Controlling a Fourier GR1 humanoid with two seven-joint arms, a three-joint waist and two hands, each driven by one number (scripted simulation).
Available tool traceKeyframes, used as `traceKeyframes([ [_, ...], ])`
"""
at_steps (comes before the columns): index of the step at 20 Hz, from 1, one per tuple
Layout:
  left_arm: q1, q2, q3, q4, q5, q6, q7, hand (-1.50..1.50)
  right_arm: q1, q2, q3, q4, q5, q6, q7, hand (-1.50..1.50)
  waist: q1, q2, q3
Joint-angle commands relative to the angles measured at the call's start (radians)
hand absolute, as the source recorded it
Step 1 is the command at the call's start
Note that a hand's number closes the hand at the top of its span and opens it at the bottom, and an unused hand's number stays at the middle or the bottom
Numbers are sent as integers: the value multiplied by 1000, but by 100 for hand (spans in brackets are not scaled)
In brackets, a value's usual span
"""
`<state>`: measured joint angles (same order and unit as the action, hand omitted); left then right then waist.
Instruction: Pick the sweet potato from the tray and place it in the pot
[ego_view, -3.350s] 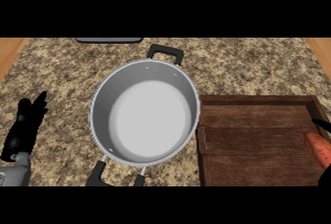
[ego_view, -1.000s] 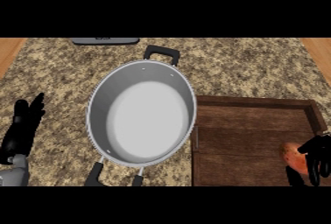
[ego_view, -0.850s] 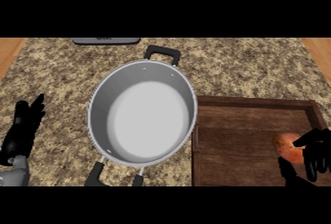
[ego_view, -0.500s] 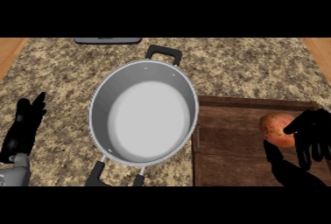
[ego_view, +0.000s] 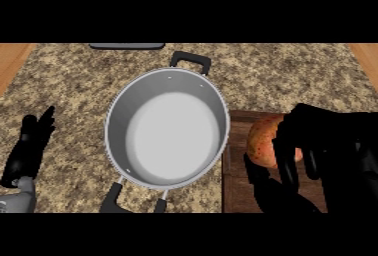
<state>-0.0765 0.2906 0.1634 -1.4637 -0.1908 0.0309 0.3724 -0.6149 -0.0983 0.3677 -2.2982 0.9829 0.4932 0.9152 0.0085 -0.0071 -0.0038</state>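
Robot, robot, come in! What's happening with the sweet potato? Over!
Right hand shut on sweet potato, above tray. Left hand open, resting at left edge. Pot empty, nothing in the way.

Brushed metal pot (ego_view: 166, 135), speckled granite counter (ego_view: 280, 75), dark wooden tray (ego_view: 235, 180), matt orange sweet potato (ego_view: 263, 142)
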Motion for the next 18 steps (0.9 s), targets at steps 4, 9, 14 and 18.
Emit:
traceKeyframes([
  [4, 6, 2, -7, -54, 2, -16, 42, 0, -289, 96, -11, 289, -85, -22, 197, 150, 16, 4, 2],
  [9, -40, -7, 11, 41, -10, 10, -9, 0, -334, 97, 53, 459, -173, -111, 239, 150, 11, 7, 2],
  [14, -34, 11, 13, 6, 0, -20, 6, 0, -289, 98, 119, 580, -251, -258, 255, 150, 17, 7, 3],
  [18, -47, -24, -11, 41, -27, 9, -6, 0, -260, 98, 91, 701, -332, -363, 193, -150, 14, 11, 3],
])
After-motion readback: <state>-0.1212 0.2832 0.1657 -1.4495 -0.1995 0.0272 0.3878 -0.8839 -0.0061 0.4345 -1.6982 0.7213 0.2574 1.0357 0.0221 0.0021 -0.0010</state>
